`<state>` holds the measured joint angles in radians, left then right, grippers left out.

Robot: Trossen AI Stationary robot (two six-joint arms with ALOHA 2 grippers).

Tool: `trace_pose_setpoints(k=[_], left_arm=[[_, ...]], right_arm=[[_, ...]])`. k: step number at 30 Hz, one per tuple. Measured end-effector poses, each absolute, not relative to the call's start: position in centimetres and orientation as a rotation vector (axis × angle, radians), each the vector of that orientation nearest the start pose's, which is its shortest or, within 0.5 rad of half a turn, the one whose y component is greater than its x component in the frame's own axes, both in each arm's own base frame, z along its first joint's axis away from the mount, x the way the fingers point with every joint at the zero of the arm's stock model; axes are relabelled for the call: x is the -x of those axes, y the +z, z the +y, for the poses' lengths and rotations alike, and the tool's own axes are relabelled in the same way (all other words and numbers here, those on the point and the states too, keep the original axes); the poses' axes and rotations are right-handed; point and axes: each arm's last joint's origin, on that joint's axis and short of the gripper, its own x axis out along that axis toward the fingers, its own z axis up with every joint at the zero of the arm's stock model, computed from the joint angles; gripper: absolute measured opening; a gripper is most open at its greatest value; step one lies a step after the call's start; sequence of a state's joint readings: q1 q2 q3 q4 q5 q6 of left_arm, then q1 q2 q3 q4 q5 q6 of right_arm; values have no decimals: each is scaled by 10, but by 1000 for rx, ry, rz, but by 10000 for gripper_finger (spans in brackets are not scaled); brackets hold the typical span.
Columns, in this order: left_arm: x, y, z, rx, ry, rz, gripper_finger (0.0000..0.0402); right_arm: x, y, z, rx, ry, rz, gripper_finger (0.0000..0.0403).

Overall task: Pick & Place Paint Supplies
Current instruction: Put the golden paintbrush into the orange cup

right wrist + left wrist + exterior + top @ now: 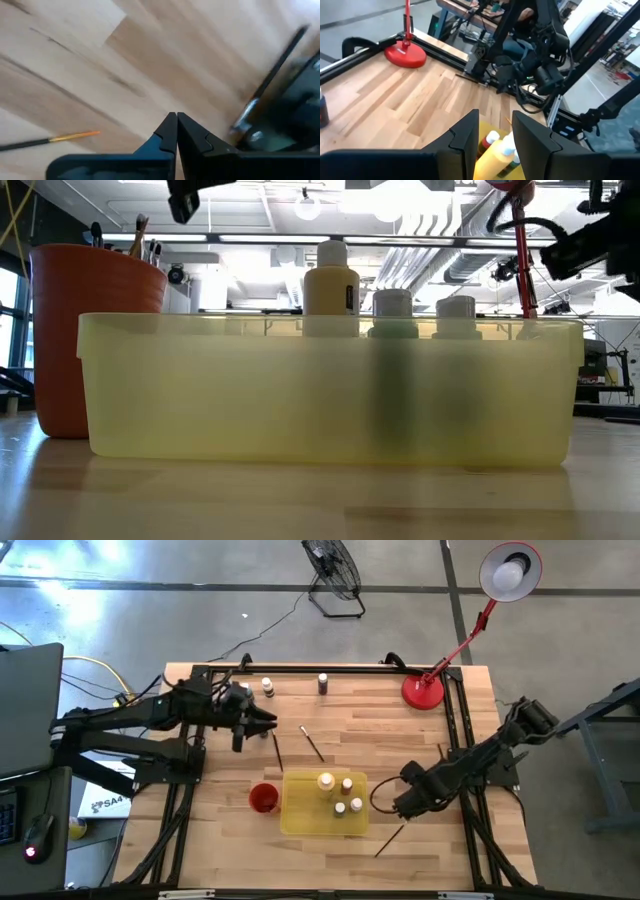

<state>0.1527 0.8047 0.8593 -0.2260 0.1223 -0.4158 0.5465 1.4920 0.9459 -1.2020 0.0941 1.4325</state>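
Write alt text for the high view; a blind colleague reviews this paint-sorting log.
From above: a yellow tray holding four paint bottles sits on a wooden table, a red cup beside it. The left gripper hovers near loose brushes; the right gripper, shut, sits right of the tray.

You can read only "SA4" on the white box (103, 802), off the table at about eight o'clock; the bottle labels are too small.
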Motion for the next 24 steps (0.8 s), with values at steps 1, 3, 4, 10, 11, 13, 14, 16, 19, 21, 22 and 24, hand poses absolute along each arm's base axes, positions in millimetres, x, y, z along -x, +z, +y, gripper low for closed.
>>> trace_pose_setpoints(k=[1,3,4,10,11,13,14,16,19,21,22,24], left_arm=[[-172,351,23,433,63,161,115],[-172,351,23,412,60,159,115],[-172,351,22,401,58,158,115],[-172,351,22,385,55,156,115],[-172,351,22,385,55,156,115],[-171,352,22,385,55,154,115],[-171,352,22,385,55,153,115],[-171,352,22,385,54,151,115],[-171,352,22,389,55,153,115],[-171,352,22,391,54,152,115],[-171,352,22,391,51,153,115],[-171,352,22,387,36,156,115]], right_arm=[[-195,196,115,-581,-835,1444,3],[-204,197,120,-673,-766,1356,3],[-209,198,122,-704,-730,1312,3],[-220,199,116,-791,-746,1224,3],[-220,199,115,-813,-756,1248,3],[-216,199,115,-894,-789,1322,3],[-215,199,115,-951,-815,1353,3],[-214,199,116,-1038,-871,1378,3],[-211,199,121,-1130,-958,1345,3],[-209,199,125,-1179,-1023,1287,3],[-208,199,128,-1206,-1052,1251,3],[-205,199,135,-1260,-1103,1176,3]])
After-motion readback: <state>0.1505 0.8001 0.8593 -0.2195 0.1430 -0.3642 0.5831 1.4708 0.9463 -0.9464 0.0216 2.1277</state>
